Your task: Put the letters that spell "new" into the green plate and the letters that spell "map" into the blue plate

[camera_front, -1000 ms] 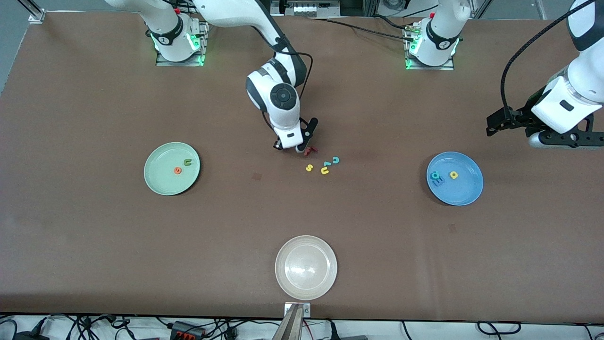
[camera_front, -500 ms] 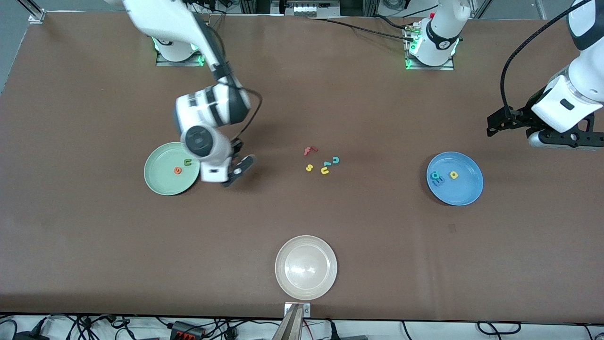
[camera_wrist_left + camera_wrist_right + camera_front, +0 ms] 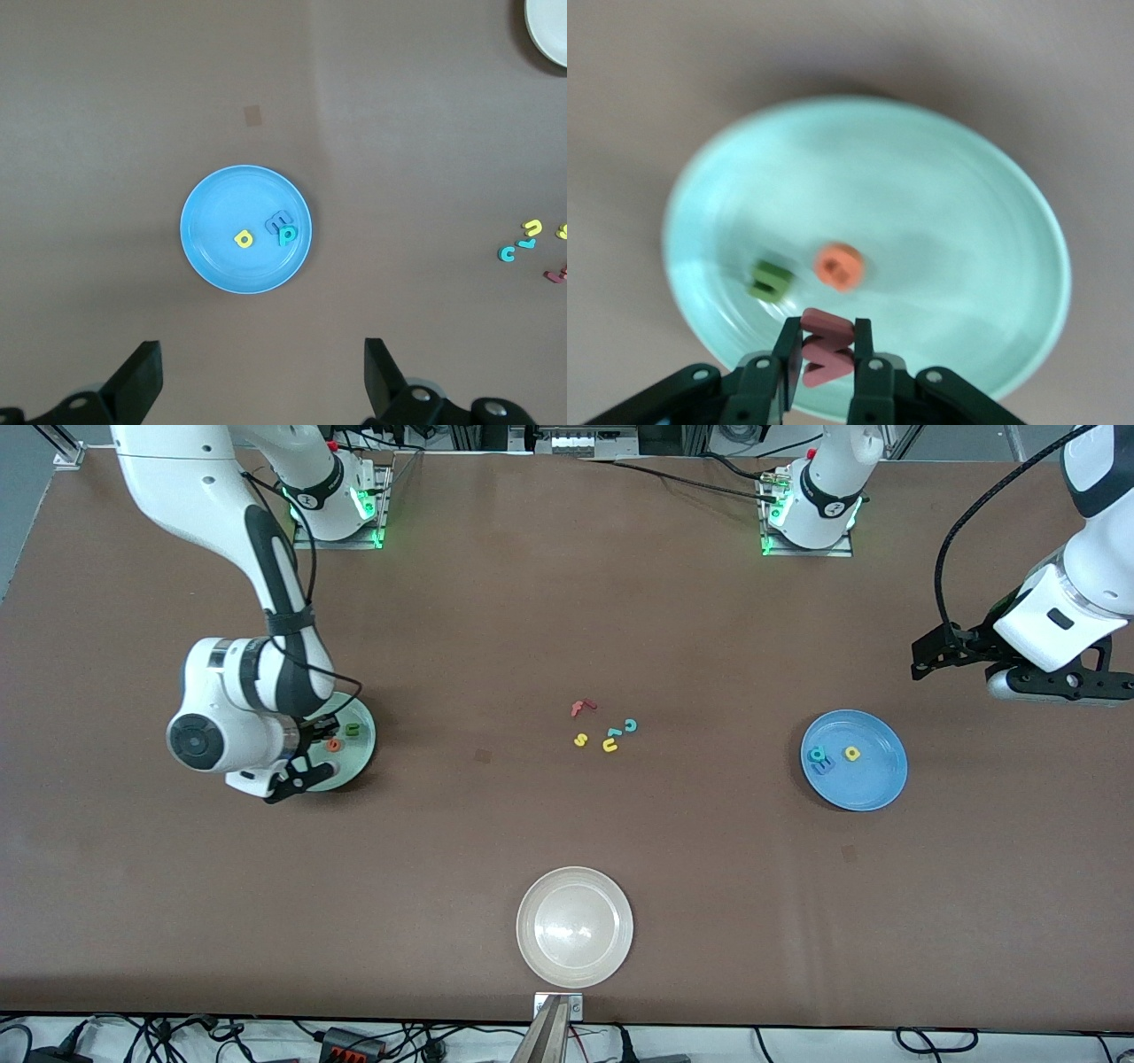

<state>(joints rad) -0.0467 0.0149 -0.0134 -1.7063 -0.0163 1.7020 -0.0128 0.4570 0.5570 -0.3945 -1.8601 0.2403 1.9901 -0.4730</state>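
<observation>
My right gripper pinches the w over the green plate, where n and e lie, while my left gripper waits spread above the worktop beside the blue plate holding m, a, p

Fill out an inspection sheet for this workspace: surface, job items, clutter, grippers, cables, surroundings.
Surface: brown table, a few faint marks.
Job's things: green plate holds the green n and orange e; the pinkish-red w is in the right gripper. Blue plate holds the yellow a, the teal p and the blue m, the p overlapping the m.
Clutter: red f, yellow s, yellow u, teal c and one more small teal piece mid-table; whitish plate nearest the front camera.
Grippers: right gripper shut on the w over the green plate; left gripper open, waiting over the table by the blue plate.
Cables: black cable on the left arm; more along the table edges.
Surroundings: grey equipment and the robot bases at the back edge.
</observation>
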